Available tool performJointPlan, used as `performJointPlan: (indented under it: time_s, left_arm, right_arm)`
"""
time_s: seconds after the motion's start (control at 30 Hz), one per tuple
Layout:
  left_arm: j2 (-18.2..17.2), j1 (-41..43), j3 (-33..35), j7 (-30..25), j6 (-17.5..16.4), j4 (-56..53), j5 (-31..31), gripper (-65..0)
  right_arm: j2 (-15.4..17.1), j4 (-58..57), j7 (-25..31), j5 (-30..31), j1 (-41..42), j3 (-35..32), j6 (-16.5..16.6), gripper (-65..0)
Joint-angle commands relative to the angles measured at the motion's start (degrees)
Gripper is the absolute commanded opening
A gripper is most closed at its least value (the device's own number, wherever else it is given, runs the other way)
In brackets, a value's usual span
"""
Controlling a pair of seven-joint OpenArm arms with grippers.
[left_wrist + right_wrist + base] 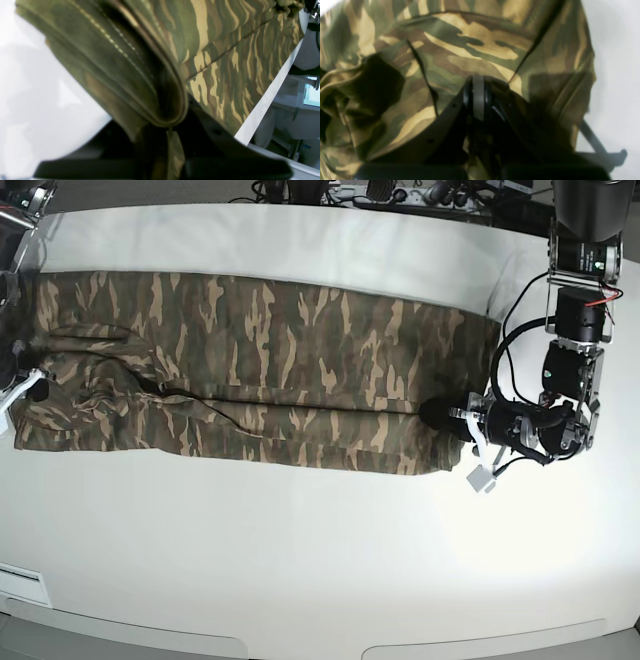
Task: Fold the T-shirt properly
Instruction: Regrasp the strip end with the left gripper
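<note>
We see the camouflage-print cloth T-shirt (260,370) in dark green, brown and tan lying as a long band across the far half of the white surface (320,550), reaching from the left edge almost to the right edge. Its near long edge is doubled over. In the base view the left tool (440,416) meets the shirt's near right end; in the left wrist view its black fingers (215,135) are clenched on a stitched, folded hem. We see the right tool (478,97) at the shirt's left end, clenched on bunched cloth in the right wrist view.
</note>
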Motion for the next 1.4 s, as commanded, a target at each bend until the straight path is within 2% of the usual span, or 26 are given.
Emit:
performJointPlan:
  time_s: [0.0,0.17,0.2,0.5,0.63,0.77,0.93,1.07,1.37]
  left_arm:
    - [-0.9,-1.0,-0.1,2.4,-0.9,0.3,-1.6,-65.0]
    - [-0.9,-1.1,-0.1,3.4,-5.6,0.3,-17.8,-65.0]
    - [-0.9,-1.2,-0.1,3.4,-6.4,0.3,-18.5,-65.0]
    - [-0.2,-2.7,-0.1,3.4,-6.2,1.1,-18.5,-65.0]
    - [-0.1,-2.8,-0.1,3.4,-6.0,1.5,-18.5,-65.0]
    - [-2.1,-2.9,-0.1,3.4,-6.1,1.5,-18.5,-65.0]
    - [-6.8,-2.9,-0.1,3.4,-6.0,1.5,-18.5,-65.0]
    - [-8.4,-2.9,-0.1,3.4,-6.0,1.5,-18.5,-65.0]
    - [-8.3,-2.9,-0.1,3.4,-5.1,2.8,-18.5,-65.0]
  right_arm:
    - [0.2,0.1,-1.8,-1.6,-0.3,-0.1,-0.7,-65.0]
    - [-2.9,0.1,-1.8,-2.9,-2.1,-0.1,-2.0,-65.0]
    - [-3.5,0.1,-1.9,-2.9,-2.2,-0.1,-2.2,-65.0]
    - [-7.1,0.1,-2.5,-2.8,-2.4,-0.1,-2.1,-65.0]
    - [-7.7,0.1,-2.5,-3.1,-2.4,-0.1,-2.1,-65.0]
    - [-7.7,0.1,-2.5,-5.7,-2.4,-0.1,-2.5,-65.0]
    - [-7.7,0.1,-2.3,-10.5,-2.4,-0.1,-8.1,-65.0]
    - [-7.7,0.1,-0.9,-13.6,-2.4,-0.1,-13.8,-65.0]
    - [-9.6,0.1,-0.6,-13.5,-2.4,-0.1,-16.1,-65.0]
